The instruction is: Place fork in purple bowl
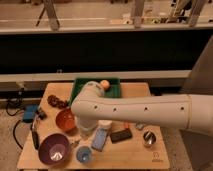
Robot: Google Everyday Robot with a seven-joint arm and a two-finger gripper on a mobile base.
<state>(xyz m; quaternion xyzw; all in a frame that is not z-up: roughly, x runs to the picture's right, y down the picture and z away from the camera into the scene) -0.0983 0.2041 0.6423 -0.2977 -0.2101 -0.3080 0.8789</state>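
a lab: robot arm's (145, 112) claw (88, 131) over cluttered wooden table (160, 152), cables (15, 131)

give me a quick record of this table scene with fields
gripper: under the arm's end, beside the orange bowl
fork: held in gripper above table, between purple bowl and blue cup
purple bowl: front left, looks empty
green tray: back of table, orange ball inside
task: fork not yet in bowl
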